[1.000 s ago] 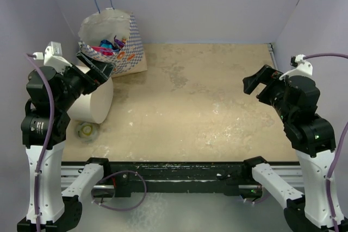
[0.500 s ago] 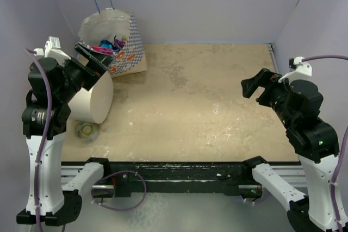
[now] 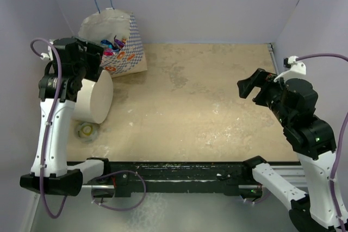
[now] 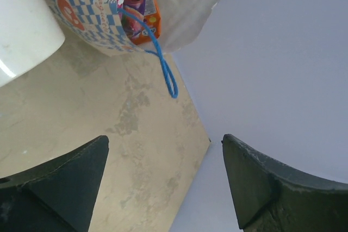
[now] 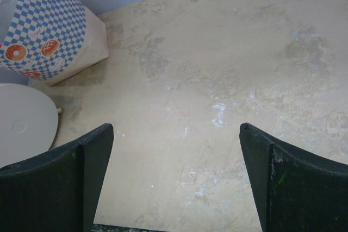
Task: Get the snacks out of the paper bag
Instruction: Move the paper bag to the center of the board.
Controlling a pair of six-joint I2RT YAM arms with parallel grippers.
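Note:
The paper bag (image 3: 128,52), blue-and-white checkered with orange marks, stands open at the back left. Bright snack packets (image 3: 111,43) show inside its mouth. In the left wrist view the bag (image 4: 92,12) fills the top left, with a magenta and orange packet (image 4: 136,4) and a blue cord handle (image 4: 166,74) hanging out. My left gripper (image 3: 92,52) is open and empty, right beside the bag's mouth; its jaws (image 4: 163,180) stand wide apart. My right gripper (image 3: 251,84) is open and empty, far off at the right; it sees the bag (image 5: 46,31) at its top left.
A large white cylinder (image 3: 92,99) lies on its side just in front of the bag, under my left arm. A small round yellowish object (image 3: 87,131) lies near the table's front left. Walls close in the back and both sides.
My left arm has lowered and swung toward the bag, bringing its gripper up to the bag's mouth. My right gripper has edged slightly left.

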